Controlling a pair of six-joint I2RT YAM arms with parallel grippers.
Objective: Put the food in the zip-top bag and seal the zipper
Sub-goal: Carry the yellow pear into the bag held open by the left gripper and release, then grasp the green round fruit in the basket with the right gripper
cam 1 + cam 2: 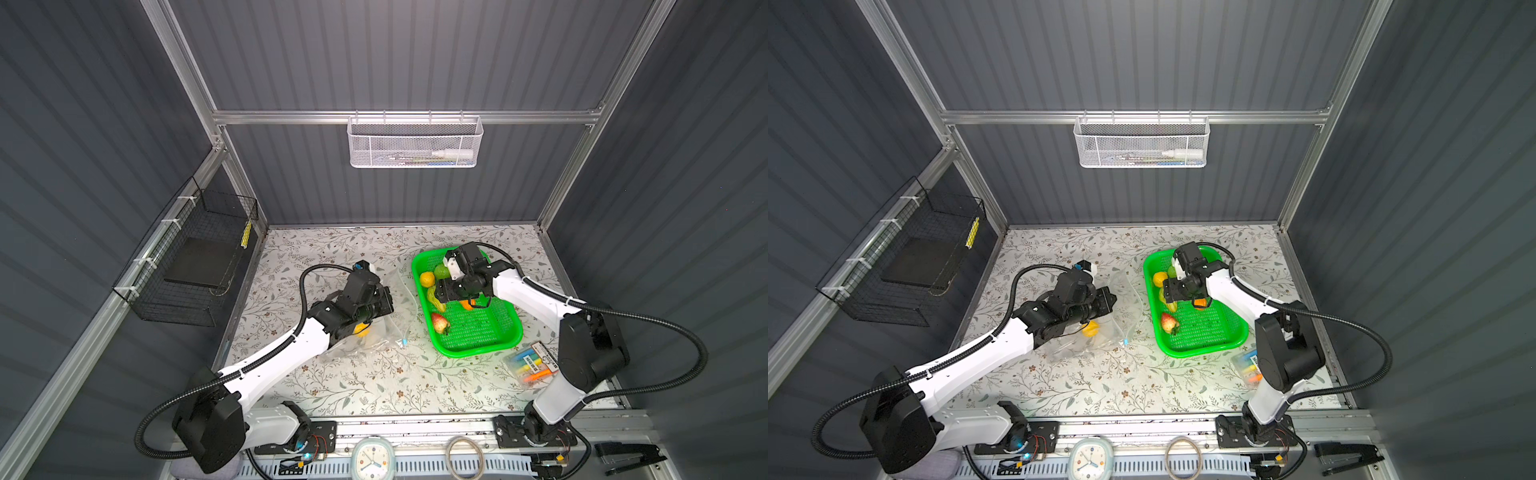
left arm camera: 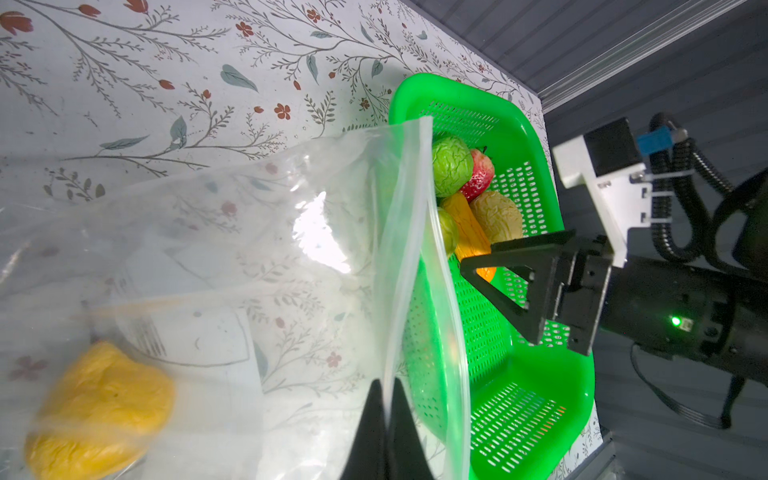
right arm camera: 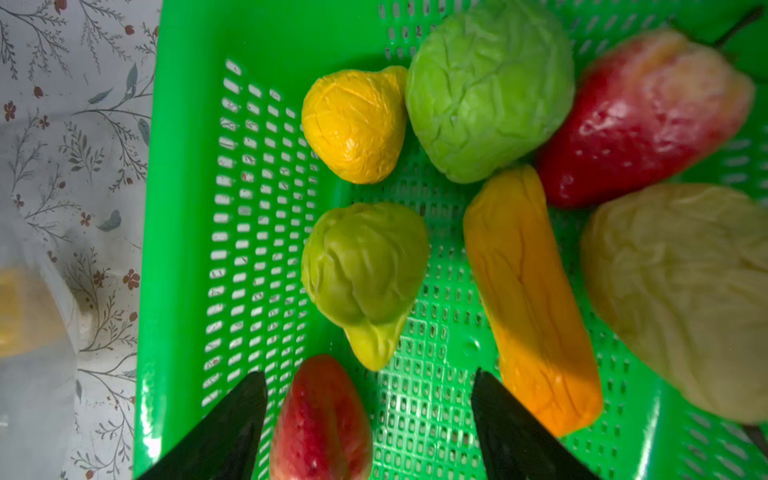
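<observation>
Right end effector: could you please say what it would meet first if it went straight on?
Probably the green gourd, whose narrow end lies just ahead of the open right end effector; the near strawberry sits close, and depth is unclear.

Grey ribbed walls [image 1: 415, 62], aluminium frame [image 1: 291, 117], floral tabletop [image 1: 374, 374]

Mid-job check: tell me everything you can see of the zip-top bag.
The zip-top bag is clear, crinkly plastic with a white label patch, lying on the floral table beside the green basket, mouth towards it. The left pincer is shut on its whitish zipper edge, holding it raised. A blue slider sits at the strip's near end. One yellow lemon lies inside.
</observation>
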